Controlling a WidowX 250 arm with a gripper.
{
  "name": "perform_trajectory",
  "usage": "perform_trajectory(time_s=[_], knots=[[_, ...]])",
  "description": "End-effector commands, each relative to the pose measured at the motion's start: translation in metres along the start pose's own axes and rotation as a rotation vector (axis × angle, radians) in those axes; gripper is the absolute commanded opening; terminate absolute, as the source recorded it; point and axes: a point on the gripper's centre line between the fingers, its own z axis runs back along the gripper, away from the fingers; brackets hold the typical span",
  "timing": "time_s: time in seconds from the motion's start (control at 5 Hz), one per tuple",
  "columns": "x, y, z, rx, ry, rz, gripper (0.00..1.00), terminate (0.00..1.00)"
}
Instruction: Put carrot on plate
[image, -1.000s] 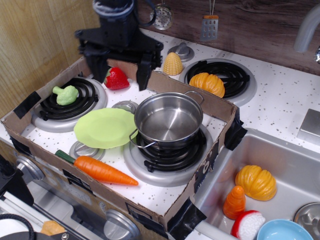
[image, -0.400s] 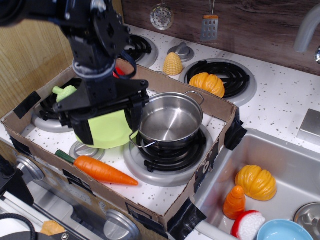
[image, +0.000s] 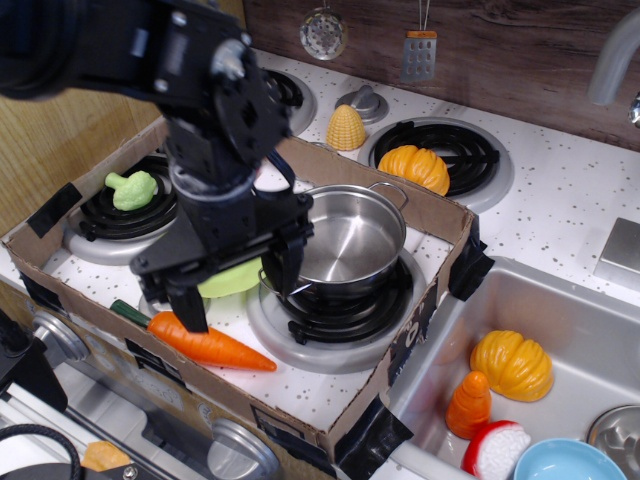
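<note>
Speckled white toy stove surface, fenced by a cardboard frame, fills the view. The black pincer hangs spread wide just above the carrot, one fingertip near the carrot's thick end, the other against the steel pot; nothing is pinched. The carrot lies on the surface at the front, stem end pointing left. Only a sliver of the lime-green plate shows behind the pincer. A green broccoli toy sits on the front left burner.
</note>
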Motion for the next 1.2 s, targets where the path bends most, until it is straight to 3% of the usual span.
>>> perform_trajectory(time_s=[0.0, 0.2, 0.6, 0.8, 1.0], knots=[[0.028, -0.029, -0.014, 0.098, 0.108, 0.284, 1.00, 0.00], [0.036, -0.022, -0.013, 0.143, 0.060, 0.334, 1.00, 0.00], [0.038, -0.010, 0.014, 0.200, -0.013, 0.358, 1.00, 0.00], [0.038, -0.003, 0.010, 0.218, 0.002, 0.383, 1.00, 0.00], [0.049, 0.003, -0.012, 0.241, 0.068, 0.426, 1.00, 0.00]])
